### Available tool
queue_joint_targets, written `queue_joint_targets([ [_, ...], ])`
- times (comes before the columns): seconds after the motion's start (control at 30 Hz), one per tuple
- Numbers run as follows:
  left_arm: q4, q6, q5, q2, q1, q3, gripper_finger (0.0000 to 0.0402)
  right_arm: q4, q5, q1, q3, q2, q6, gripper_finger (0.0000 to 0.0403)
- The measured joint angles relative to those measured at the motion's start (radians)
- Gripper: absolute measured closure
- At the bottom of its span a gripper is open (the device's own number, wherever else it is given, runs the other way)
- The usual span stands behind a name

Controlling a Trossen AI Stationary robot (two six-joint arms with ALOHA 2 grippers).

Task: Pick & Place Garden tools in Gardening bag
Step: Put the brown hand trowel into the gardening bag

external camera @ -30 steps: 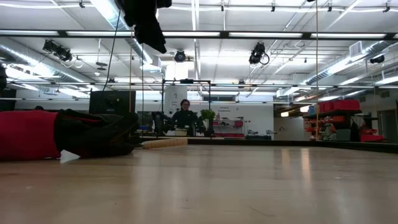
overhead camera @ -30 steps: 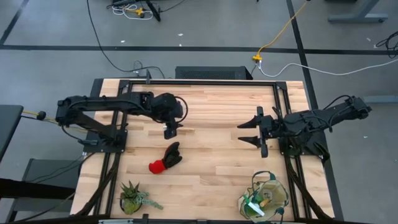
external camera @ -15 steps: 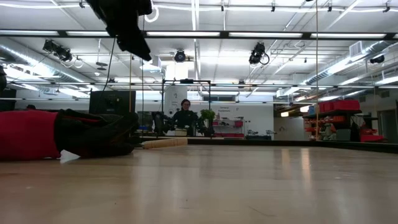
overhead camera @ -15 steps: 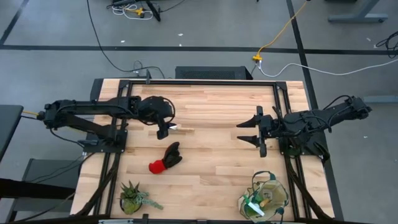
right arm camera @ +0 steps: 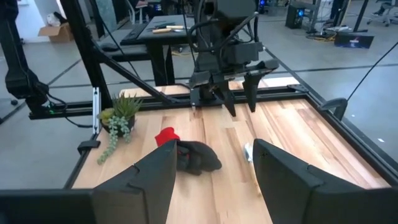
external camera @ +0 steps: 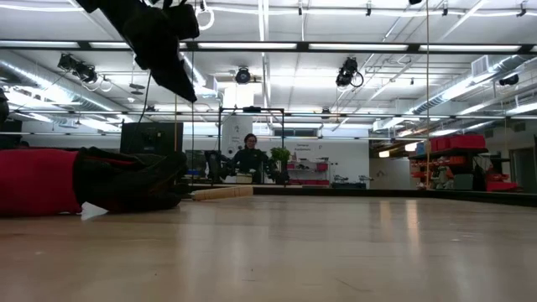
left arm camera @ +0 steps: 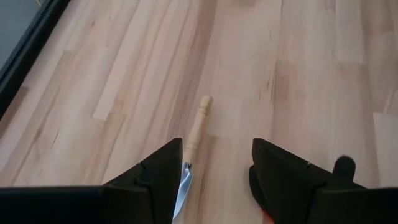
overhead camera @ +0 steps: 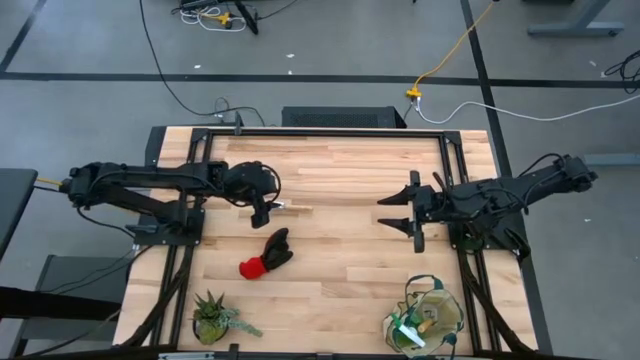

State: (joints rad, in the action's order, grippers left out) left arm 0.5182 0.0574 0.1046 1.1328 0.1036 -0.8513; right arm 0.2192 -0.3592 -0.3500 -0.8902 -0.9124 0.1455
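You are looking down on a pale wooden bench. Your left claw hovers with fingers spread and empty, just over the blade end of a wooden-handled metal trowel lying flat. The red-and-black glove pair lies near it, toward the front. Your right claw waits open and empty at the right side. The beige canvas gardening bag with green trim stands at the front right corner, a spiky green potted plant at the front left.

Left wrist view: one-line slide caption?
Open left gripper above wooden-handled tool lying on the table.
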Motion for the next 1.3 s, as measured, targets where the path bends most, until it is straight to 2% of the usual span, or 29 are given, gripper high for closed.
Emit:
queue_joint_targets([
  [0.47,-0.011,-0.002,0.003,0.004,0.0,0.01,0.02,-0.02,0.0,0.0,0.0,-0.044,0.003,0.0191],
  [0.9,-0.125,-0.023,0.005,0.157,0.001,0.009,0.02,-0.049,0.0,0.0,0.0,-0.057,0.003,0.0191],
  [1.3,-0.145,-0.028,0.023,0.196,0.007,0.008,0.02,-0.052,0.0,0.0,0.0,-0.057,0.003,0.0191],
])
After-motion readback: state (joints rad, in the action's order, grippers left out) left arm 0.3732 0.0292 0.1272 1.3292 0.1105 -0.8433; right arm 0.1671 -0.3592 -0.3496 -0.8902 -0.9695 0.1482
